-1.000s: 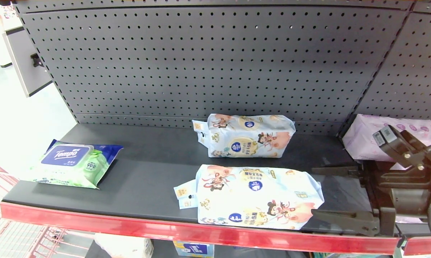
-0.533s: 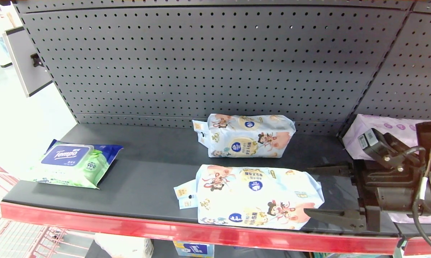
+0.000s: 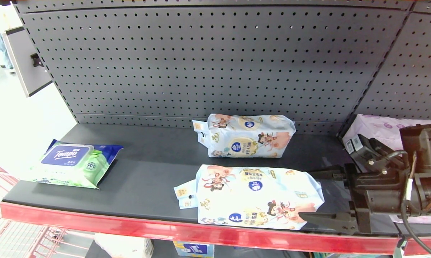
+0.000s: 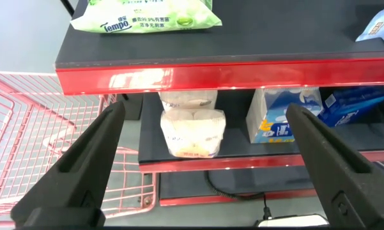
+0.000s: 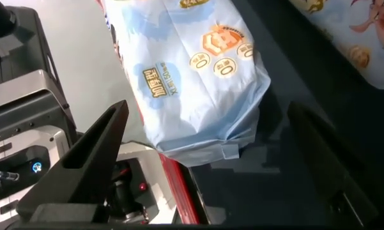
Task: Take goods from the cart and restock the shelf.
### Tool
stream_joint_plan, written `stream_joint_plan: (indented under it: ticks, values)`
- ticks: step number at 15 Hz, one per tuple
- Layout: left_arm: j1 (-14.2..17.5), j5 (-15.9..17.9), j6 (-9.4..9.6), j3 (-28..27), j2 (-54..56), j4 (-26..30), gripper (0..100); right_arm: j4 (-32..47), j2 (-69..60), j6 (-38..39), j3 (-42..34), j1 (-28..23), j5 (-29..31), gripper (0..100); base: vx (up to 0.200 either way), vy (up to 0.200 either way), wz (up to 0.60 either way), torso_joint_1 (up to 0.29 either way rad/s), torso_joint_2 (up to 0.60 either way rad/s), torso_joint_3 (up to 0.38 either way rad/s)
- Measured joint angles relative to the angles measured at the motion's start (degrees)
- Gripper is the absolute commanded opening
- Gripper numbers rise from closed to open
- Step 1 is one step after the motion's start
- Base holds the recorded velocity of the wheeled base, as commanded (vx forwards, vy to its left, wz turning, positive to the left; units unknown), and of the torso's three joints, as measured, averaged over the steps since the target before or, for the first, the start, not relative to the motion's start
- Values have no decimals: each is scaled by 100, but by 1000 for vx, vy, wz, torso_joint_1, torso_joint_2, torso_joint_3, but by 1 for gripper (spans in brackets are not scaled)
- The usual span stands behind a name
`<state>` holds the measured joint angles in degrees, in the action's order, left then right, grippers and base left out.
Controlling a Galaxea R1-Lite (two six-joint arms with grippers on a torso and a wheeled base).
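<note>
Where the dark grey board of the shelf (image 3: pixel 147 179) meets its glossy red front edge (image 3: pixel 93 222), a long cartoon-printed tissue pack (image 3: pixel 258 197) is laid flat. Its right end is set between the spread fingers of the right pincer (image 3: pixel 307 193), which is open and grips nothing; whether the fingers touch the pack cannot be told. A shorter pack (image 3: pixel 247 136) of the same print is laid behind it, close to the perforated grey back panel (image 3: pixel 201 64). A green wet-wipe pack (image 3: pixel 74 163) is placed at the board's left end, well apart from both. A pale pink pack (image 3: pixel 377 130) is seen in the neighbouring bay, behind the right arm. The left pincer (image 4: pixel 206 108) is held open and empty below the red edge, near the red wire cart (image 4: pixel 25 128). A white pack (image 4: pixel 192 131) is stocked on the lower shelf. A pale floor (image 3: pixel 22 114) is seen left of the shelving.
</note>
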<state>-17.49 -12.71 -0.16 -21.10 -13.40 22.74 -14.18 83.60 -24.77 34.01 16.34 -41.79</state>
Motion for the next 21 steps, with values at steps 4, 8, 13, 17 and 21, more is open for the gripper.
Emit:
stream_joint_plan:
  ticks: [4, 8, 13, 17, 21]
  values:
    - [0, -1, 0, 0, 4, 1, 100, 9, 94, -2, 9, 11, 22, 100, 0, 0, 0, 0, 0, 0]
    - [0, 0, 0, 0, 4, 4, 100, -5, 118, 17, 39, 157, 27, 100, 0, 0, 0, 0, 0, 0]
    - [0, -1, 0, 0, 4, 1, 100, -2, 212, 12, 127, 271, 71, 100, 0, 0, 0, 0, 0, 0]
    - [0, 0, 0, 0, 6, 4, 100, -10, 276, 1, 138, 354, 73, 0, 0, 0, 0, 0, 0, 0]
    - [0, -1, 2, 49, 10, 1, 100, -13, 269, -2, 96, 386, 68, 0, 0, 0, 0, 0, 0, 0]
